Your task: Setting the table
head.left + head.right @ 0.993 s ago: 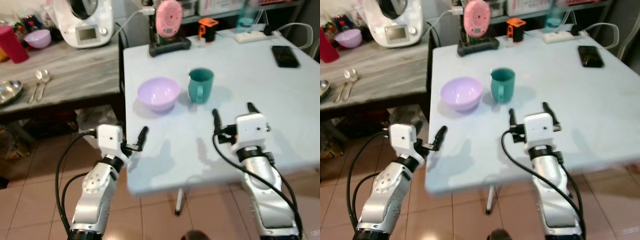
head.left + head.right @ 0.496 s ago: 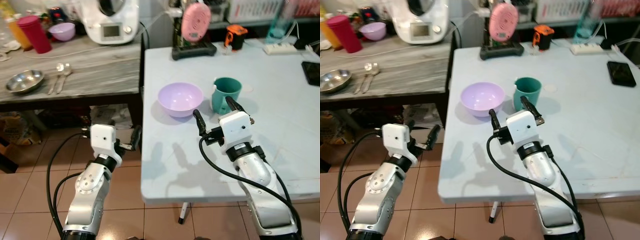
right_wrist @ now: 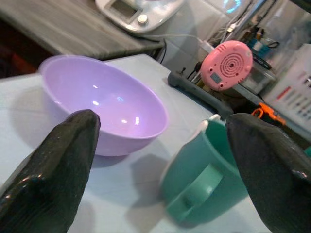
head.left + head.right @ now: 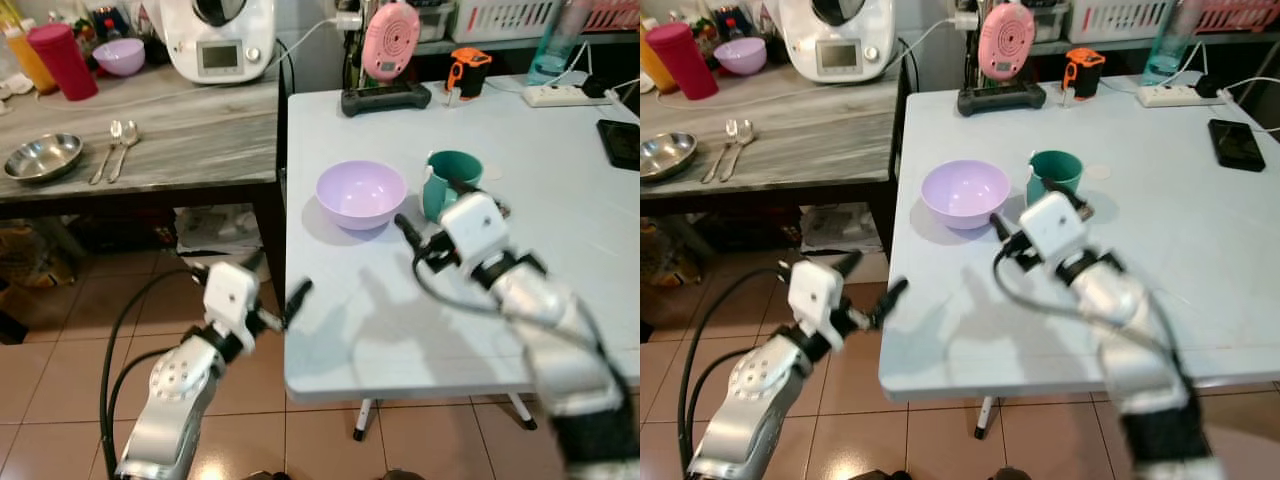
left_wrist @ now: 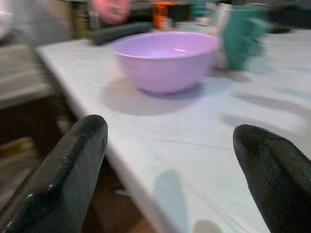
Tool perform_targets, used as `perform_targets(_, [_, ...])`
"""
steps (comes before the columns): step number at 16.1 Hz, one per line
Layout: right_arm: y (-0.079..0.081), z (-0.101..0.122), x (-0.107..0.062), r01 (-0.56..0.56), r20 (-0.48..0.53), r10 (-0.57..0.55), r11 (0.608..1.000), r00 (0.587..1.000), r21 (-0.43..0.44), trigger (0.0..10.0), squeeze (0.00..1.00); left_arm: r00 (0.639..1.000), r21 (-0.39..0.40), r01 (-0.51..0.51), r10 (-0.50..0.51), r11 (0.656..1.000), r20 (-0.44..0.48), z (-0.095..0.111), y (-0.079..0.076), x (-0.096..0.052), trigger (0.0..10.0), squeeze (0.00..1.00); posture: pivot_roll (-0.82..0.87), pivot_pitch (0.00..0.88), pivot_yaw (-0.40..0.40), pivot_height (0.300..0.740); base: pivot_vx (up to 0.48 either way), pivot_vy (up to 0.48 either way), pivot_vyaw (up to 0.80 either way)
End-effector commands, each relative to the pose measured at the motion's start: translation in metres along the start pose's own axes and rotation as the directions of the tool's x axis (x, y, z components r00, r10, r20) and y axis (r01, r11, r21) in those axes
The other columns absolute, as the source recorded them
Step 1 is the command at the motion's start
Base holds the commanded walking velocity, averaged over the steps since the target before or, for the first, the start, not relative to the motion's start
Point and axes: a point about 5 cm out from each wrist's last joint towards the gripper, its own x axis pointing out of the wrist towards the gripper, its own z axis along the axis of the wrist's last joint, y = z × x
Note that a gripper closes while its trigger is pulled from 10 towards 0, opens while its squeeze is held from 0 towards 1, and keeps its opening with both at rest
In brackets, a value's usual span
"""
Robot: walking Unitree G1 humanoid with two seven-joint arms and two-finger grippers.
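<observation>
White table (image 4: pixel 560 150) ahead; grey wood-grain counter (image 4: pixel 170 130) to its left, the 2 just beside each other.

Lavender bowl (image 4: pixel 361 194) sits upright on the table, near its left edge; teal mug (image 4: pixel 450 183) stands upright just right of the bowl, close beside it, and I cannot tell whether they touch; the mug's handle faces the near side.

Right gripper (image 4: pixel 437 207) is above the table just near of the bowl and mug; fingers spread wide, holding nothing; in the right wrist view the bowl lies by 1 fingertip (image 3: pixel 58 160) and the mug by the other; arm blurred.

Left gripper (image 4: pixel 277 288) is low at the table's near-left edge, over the tiled floor (image 4: pixel 60 380); fingers wide apart, holding nothing; its wrist view looks across the tabletop toward the bowl and mug, well apart from the fingertips (image 5: pixel 73 160).

On the counter: steel dish (image 4: pixel 42 157) at the left; 2 spoons (image 4: pixel 118 148) lying side by side just right of it; red tumbler (image 4: pixel 55 60) and a 2nd lavender bowl (image 4: pixel 119 56) at the far side; white kitchen appliance (image 4: pixel 216 38) far right.

Far side of the table: pink round device (image 4: pixel 391 40) on a black base; orange-and-black item (image 4: pixel 466 70); white power strip (image 4: pixel 562 94); black phone (image 4: pixel 622 143) at the right edge.
</observation>
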Motion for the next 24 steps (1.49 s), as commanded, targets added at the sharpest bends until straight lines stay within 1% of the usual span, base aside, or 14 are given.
perform_targets(1, [-0.001,0.004,0.005,-0.052,0.014,0.052,0.998,0.999,-0.035,10.0,0.0,0.999,0.017,0.041,-0.041,0.999,0.018,0.005,-0.001,-0.002,10.0,0.0,-0.23,0.159,0.066,0.74,0.0,0.0,0.0])
perform_targets(3, [-0.009,0.005,0.013,-0.097,-0.001,0.097,0.994,0.995,-0.056,10.0,0.0,0.997,0.032,0.07,-0.07,0.997,0.01,0.004,-0.003,-0.004,10.0,0.0,-0.23,0.17,0.068,0.74,0.0,0.0,0.0])
perform_targets(4, [-0.014,0.006,0.018,-0.141,-0.009,0.141,0.985,0.99,-0.099,10.0,0.0,0.997,0.039,0.075,-0.075,0.996,0.005,0.004,-0.002,-0.004,10.0,0.0,-0.23,0.173,0.067,0.74,0.0,0.0,0.0])
perform_targets(5, [-0.015,0.007,0.021,-0.169,-0.011,0.169,0.981,0.986,-0.099,10.0,0.0,0.997,0.038,0.077,-0.077,0.996,0.005,0.004,-0.003,-0.004,10.0,0.0,-0.23,0.173,0.067,0.74,0.0,0.0,0.0])
perform_targets(6, [-0.015,0.007,0.024,-0.189,-0.015,0.189,0.976,0.982,-0.106,10.0,0.0,0.997,0.038,0.079,-0.08,0.996,0.006,0.004,-0.003,-0.004,10.0,0.0,-0.23,0.172,0.066,0.74,0.0,0.0,0.0])
perform_targets(8, [-0.011,0.006,0.032,-0.275,-0.03,0.274,0.948,0.961,-0.161,10.0,0.0,0.997,0.025,0.084,-0.084,0.996,0.001,0.003,-0.005,-0.004,10.0,0.0,-0.23,0.171,0.066,0.74,0.0,0.0,0.0])
perform_targets(10, [-0.005,0.01,0.038,-0.334,-0.009,0.337,0.929,0.941,-0.161,10.0,0.0,0.996,0.019,0.084,-0.084,0.996,0.003,0.002,-0.006,-0.005,10.0,0.0,-0.22,0.171,0.062,0.74,0.0,0.0,0.0])
perform_targets(13, [-0.004,0.019,0.043,-0.319,0.039,0.337,0.919,0.941,-0.23,10.0,0.0,0.997,0.02,0.076,-0.076,0.997,0.005,0.001,-0.007,-0.006,10.0,0.0,-0.21,0.169,0.058,0.74,0.0,0.0,0.0])
perform_targets(14, [-0.004,0.026,0.045,-0.304,0.092,0.333,0.922,0.939,-0.24,10.0,0.0,0.998,0.019,0.068,-0.068,0.998,0.003,0.0,-0.007,-0.006,10.0,0.0,-0.21,0.169,0.056,0.74,0.0,0.0,0.0])
perform_targets(18, [0.002,0.007,0.045,-0.379,0.029,0.394,0.9,0.919,-0.215,10.0,0.0,0.998,0.019,0.068,-0.068,0.997,-0.005,0.0,-0.006,-0.005,10.0,0.0,-0.22,0.173,0.061,0.74,0.0,0.0,0.0])
perform_targets(19, [0.002,0.0,0.044,-0.406,0.01,0.42,0.884,0.908,-0.23,10.0,0.0,0.997,0.018,0.074,-0.074,0.997,-0.006,0.001,-0.007,-0.004,10.0,0.0,-0.22,0.177,0.065,0.74,0.0,0.0,0.0])
perform_targets(21, [0.0,-0.005,0.047,-0.414,-0.012,0.425,0.875,0.905,-0.25,10.0,0.0,0.997,0.008,0.082,-0.082,0.997,-0.005,0.001,-0.009,-0.004,10.0,0.0,-0.22,0.189,0.073,0.74,0.0,0.0,0.0])
perform_targets(23, [-0.001,-0.01,0.05,-0.433,-0.052,0.44,0.845,0.896,-0.313,10.0,0.0,0.995,-0.002,0.102,-0.102,0.995,-0.008,0.0,-0.013,-0.006,10.0,0.0,-0.22,0.195,0.074,0.74,0.0,0.0,0.0])
perform_targets(24, [0.0,-0.01,0.052,-0.453,-0.07,0.458,0.826,0.886,-0.336,6.4,0.0,0.994,-0.005,0.106,-0.106,0.994,-0.012,0.0,-0.014,-0.007,10.0,0.0,-0.21,0.198,0.072,0.74,0.0,0.0,0.0])
